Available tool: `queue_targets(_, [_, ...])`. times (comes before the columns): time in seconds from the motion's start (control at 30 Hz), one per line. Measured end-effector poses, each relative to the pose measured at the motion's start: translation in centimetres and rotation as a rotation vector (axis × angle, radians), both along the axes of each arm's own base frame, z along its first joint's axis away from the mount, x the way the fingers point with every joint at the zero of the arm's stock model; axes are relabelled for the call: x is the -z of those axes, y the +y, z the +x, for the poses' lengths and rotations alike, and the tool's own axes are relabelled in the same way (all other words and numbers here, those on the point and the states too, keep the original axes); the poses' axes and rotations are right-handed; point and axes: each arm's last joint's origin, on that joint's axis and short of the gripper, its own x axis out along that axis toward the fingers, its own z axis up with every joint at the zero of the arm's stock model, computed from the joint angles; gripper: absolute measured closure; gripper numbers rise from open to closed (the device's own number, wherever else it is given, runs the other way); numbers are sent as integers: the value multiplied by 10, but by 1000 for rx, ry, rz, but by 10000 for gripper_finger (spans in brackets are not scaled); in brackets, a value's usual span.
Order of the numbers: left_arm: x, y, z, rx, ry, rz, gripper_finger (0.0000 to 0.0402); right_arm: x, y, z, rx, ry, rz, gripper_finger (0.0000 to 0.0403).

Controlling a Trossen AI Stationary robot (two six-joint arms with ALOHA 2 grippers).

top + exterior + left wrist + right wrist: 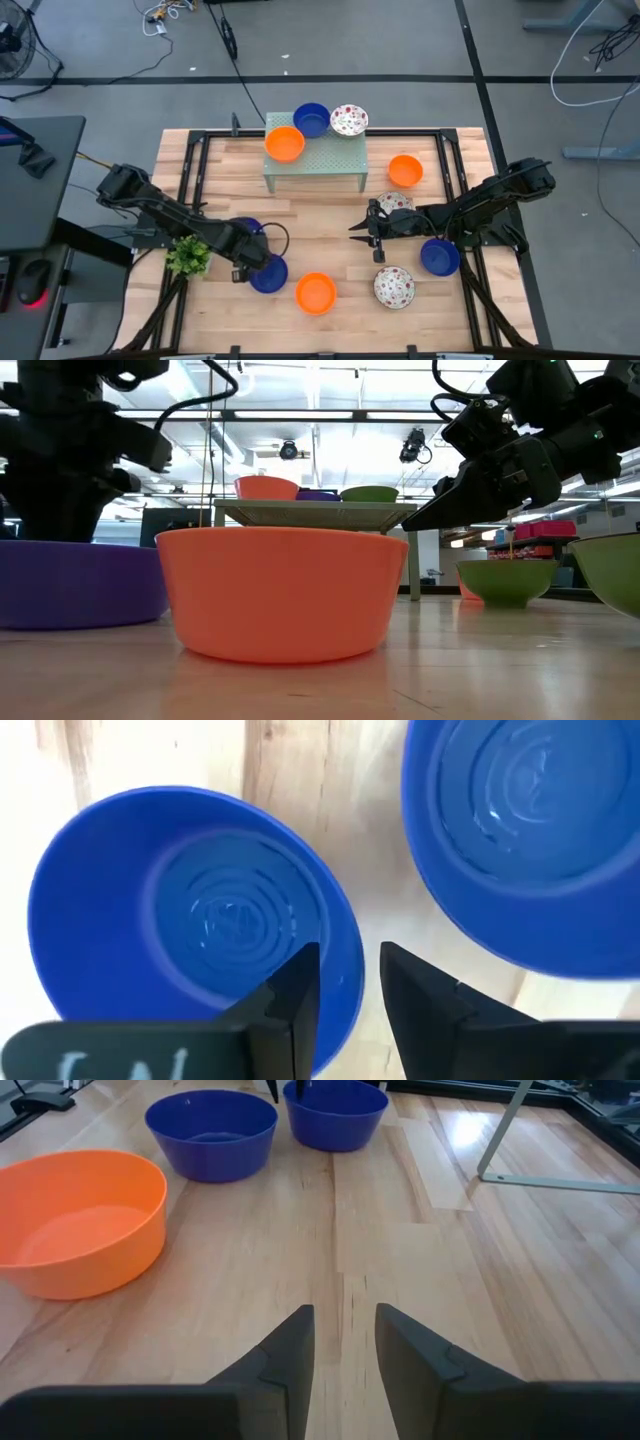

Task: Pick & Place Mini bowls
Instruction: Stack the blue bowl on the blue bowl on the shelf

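My left gripper (252, 258) (350, 995) is open, low over two dark blue bowls near the table's left side. One finger stands inside the nearer blue bowl (190, 930) (268, 274) and one outside, with its rim between them and not touched. The second blue bowl (530, 830) (247, 231) sits just beside it. My right gripper (365, 238) (345, 1340) is open and empty above bare wood, next to a floral bowl (396, 203). An orange bowl (316, 293) (75, 1220) rests near the front edge.
The mint-green stand (315, 165) at the far middle carries an orange, a blue and a floral bowl. Loose on the right side are an orange bowl (405, 170), a blue bowl (440, 257) and two floral bowls (394, 287). A leafy plant (188, 257) stands by the left arm.
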Motion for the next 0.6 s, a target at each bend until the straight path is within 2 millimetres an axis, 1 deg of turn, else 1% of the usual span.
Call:
queue_targets(0.1, [2,1,1,11,10,5,294,0,0,0,0,0,0,292])
queue_targets(0.2, [2,1,2,35,2,5,310,0,0,0,0,0,0,292])
queue_targets(0.5, [1,3,3,29,-2,6,392,0,0,0,-1,0,-1,292])
queue_targets(0.6, [0,5,4,30,1,7,393,0,0,0,-1,0,-2,292])
